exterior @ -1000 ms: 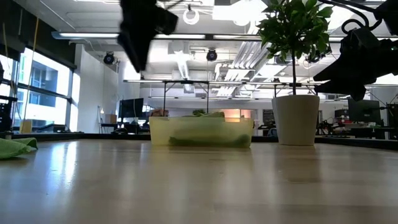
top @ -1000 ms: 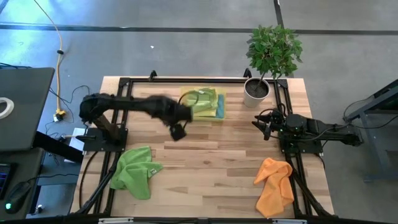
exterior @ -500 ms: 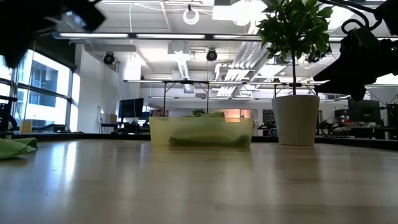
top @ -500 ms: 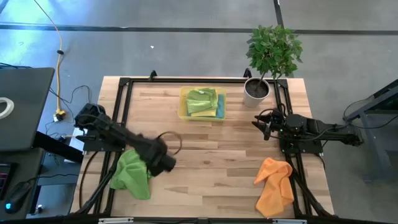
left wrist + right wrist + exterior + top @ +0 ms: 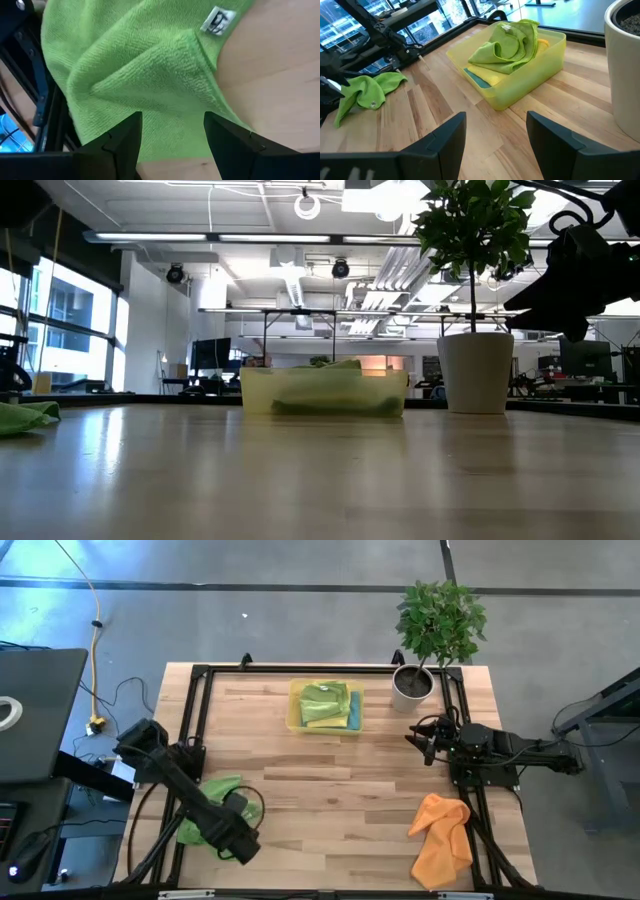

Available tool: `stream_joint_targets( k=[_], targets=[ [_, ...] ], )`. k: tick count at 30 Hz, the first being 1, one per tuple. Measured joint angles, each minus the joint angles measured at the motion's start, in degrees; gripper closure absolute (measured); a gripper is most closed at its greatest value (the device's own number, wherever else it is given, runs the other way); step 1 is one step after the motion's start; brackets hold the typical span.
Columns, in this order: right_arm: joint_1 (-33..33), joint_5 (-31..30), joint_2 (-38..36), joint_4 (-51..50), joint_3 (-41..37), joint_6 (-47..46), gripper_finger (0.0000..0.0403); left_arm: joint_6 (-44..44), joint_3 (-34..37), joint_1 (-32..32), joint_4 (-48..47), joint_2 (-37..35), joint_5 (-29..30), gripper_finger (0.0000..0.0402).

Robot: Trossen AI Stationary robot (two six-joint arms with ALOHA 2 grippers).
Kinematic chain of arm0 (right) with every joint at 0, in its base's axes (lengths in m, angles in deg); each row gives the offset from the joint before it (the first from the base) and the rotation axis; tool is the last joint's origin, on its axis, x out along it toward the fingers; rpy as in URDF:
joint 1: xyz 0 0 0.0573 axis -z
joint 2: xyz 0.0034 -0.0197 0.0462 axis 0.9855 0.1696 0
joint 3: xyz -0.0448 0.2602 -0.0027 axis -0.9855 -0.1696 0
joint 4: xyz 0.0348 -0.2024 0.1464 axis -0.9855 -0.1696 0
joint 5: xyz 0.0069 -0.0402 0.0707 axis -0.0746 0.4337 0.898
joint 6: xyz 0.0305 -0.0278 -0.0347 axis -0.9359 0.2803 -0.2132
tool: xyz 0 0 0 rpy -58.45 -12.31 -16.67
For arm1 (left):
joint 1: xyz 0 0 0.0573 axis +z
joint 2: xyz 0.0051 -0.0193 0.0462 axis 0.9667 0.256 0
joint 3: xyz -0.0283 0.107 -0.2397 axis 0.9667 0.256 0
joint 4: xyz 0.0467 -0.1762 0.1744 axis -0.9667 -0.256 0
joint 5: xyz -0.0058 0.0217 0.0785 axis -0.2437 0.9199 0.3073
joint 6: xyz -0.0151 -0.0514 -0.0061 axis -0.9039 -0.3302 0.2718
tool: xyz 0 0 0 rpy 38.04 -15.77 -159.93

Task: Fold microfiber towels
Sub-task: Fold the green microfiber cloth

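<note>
Where left gripper [image 5: 172, 142] hovers open, green towel [image 5: 145, 85] partly cropped.

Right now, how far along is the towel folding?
Done: the yellow tray already holds a green towel on top of yellow and blue ones. In hand: the left tool is open just over the crumpled green towel at the table's front left, not gripping it. Left: that towel and the rumpled orange towel at front right. The right tool waits, open, by the plant pot.
</note>
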Motion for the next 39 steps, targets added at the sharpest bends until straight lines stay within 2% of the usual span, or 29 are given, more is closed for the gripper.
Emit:
stream_joint_targets(
  k=[5, 9, 17, 23, 29, 33, 39],
  targets=[
    [0.01, 0.00, 0.00, 0.00, 0.00, 0.00, 0.0204, -3.09, 0.00, -1.65, -0.37, 4.25, 4.58, 0.0199],
    [0.00, 0.00, 0.04, 0.00, 0.00, 0.00, 0.0204, -1.61, 0.00, -0.46, 0.74, 7.52, 7.84, 0.0200],
    [0.01, 0.00, 0.02, 0.00, 0.00, -0.02, 0.0204, 9.30, 0.00, 5.73, 4.72, 13.52, 5.43, 0.0207],
    [0.01, 0.00, 0.00, 0.00, 0.00, -0.01, 0.0204, 18.33, -0.65, 10.95, 16.03, 13.32, 6.18, 0.0236],
    [0.02, 0.00, 0.07, 0.00, 0.00, 0.00, 0.0204, 32.15, -2.69, 16.76, 23.81, 13.32, 11.01, 0.0258],
    [0.00, 0.00, 0.09, 0.00, 0.00, -0.01, 0.0204, 41.24, -2.80, 20.53, 35.59, 13.51, 13.69, 0.0263],
    [0.02, 0.00, 0.09, 0.00, 0.00, 0.00, 0.0204, 49.74, -2.64, 26.00, 50.33, 14.03, 17.15, 0.0264]
  ],
)
